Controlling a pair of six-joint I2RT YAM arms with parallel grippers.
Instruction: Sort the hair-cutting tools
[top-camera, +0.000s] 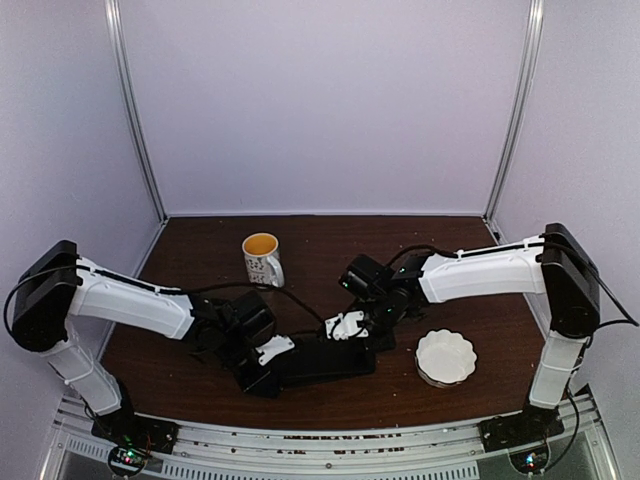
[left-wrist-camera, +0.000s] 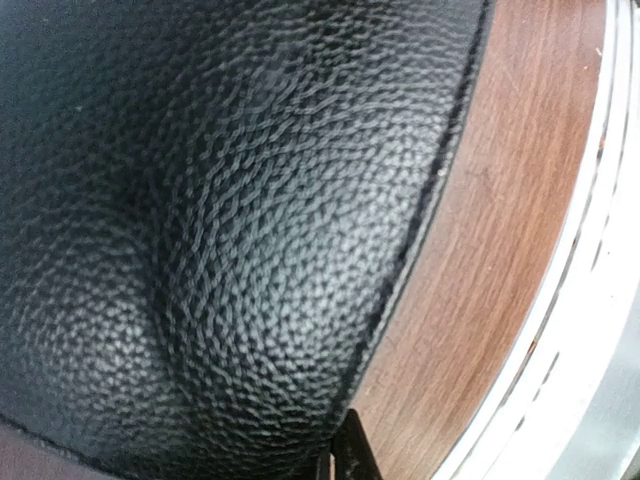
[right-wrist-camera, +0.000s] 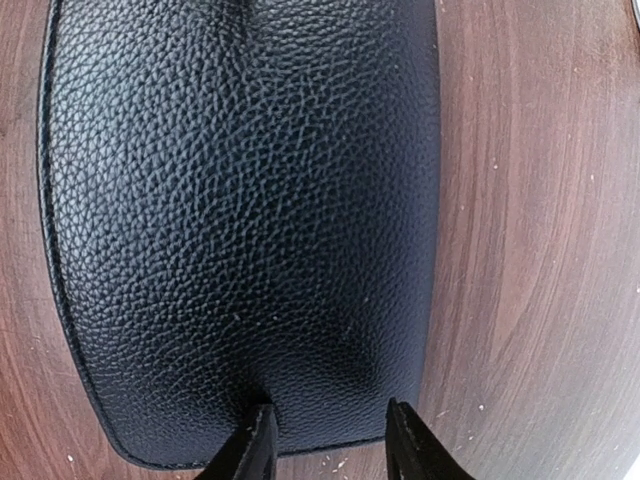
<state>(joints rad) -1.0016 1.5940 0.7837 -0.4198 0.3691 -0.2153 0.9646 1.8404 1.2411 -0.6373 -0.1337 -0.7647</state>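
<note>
Presently, on the table:
- Black rectangular zip case of pebble-grained leather (top-camera: 325, 362): lies across the near middle of the dark brown wooden table (top-camera: 340, 235), between the two arms, and fills most of both wrist views
- Left gripper (top-camera: 258, 378): down at the case's left end, against it. The left wrist view shows only one dark fingertip (left-wrist-camera: 350, 455) at the bottom edge, beside the case's stitched rim, so I cannot tell whether the fingers are apart or together
- Right gripper (right-wrist-camera: 330, 425): at the case's far right part. Its two black fingers (right-wrist-camera: 250, 445) stand apart, tips on the leather just inside the end seam, with a band of leather between them; I cannot tell whether they squeeze it
- Hair-cutting tools (slim silver scissors, small black clips): seen in no view; their place cannot be told
- White patterned ceramic mug (top-camera: 262, 258), yellow-orange inside: upright behind the case, toward the left, apart from both arms
- White scalloped shallow dish (top-camera: 445, 357): on the table right of the case, not touching it
- Silver metal rail (left-wrist-camera: 600, 330): runs along the table's near edge
</note>
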